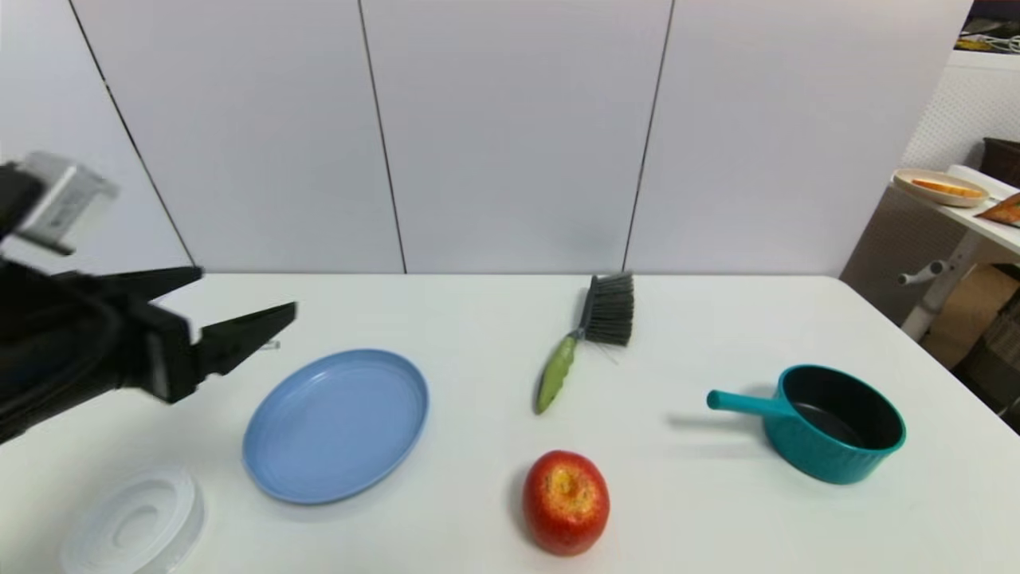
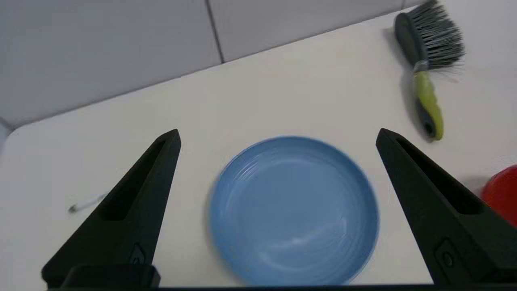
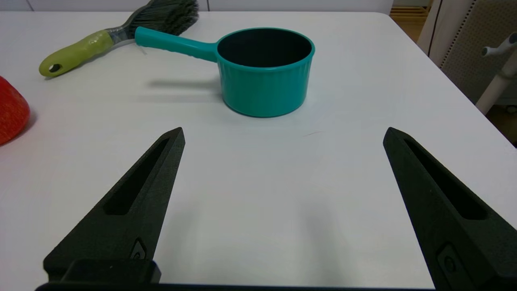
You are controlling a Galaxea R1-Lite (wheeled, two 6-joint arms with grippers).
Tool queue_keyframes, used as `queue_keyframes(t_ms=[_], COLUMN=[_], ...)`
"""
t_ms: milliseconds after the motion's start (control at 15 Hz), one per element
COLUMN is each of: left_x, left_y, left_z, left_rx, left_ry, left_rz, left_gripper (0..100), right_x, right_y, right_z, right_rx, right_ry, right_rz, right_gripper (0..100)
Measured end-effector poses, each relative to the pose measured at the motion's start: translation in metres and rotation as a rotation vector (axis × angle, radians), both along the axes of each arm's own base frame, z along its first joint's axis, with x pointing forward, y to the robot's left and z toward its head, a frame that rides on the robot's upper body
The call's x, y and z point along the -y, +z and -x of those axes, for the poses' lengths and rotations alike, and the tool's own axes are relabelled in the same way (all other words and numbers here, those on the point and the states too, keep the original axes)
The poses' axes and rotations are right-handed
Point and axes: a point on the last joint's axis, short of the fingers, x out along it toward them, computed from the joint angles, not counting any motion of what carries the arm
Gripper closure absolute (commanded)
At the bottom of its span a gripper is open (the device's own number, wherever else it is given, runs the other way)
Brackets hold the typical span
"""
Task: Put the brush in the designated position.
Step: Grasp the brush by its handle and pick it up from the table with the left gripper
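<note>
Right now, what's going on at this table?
Nothing is held yet. The brush lies untouched on the white table, bristles toward the far edge, beyond the apple and between the blue plate and the teal saucepan. The left pincer hangs open above the table near the plate, well short of the brush. The right pincer is open too, low over bare table in front of the saucepan, outside the head view.

Pale grey panelled wall [image 1: 510, 135] behind the white table [image 1: 701, 510]; side table [image 1: 984, 211] at far right (holding a dish [image 1: 940, 187]).
</note>
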Motion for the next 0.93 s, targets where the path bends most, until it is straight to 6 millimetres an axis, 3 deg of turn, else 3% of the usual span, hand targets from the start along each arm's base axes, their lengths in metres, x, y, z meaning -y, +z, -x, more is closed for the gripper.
queue_keyframes(t_ms=[200, 533, 933], left_x=[0.065, 0.160, 0.228], left_y=[0.006, -0.033, -0.077], left_z=[-0.051, -0.104, -0.152], left_rx=[0.002, -0.006, -0.069], left_ry=[-0.178, -0.295, -0.222], left_rz=[-0.015, -0.011, 0.026], left_gripper=[0, 0, 0], right_x=[0.000, 0.000, 0.000], right_y=[0.000, 0.000, 0.000], right_z=[0.000, 0.000, 0.000], right_rx=[0.000, 0.000, 0.000], right_ry=[0.000, 0.000, 0.000], right_rz=[0.000, 0.000, 0.000], right_gripper=[0, 0, 0])
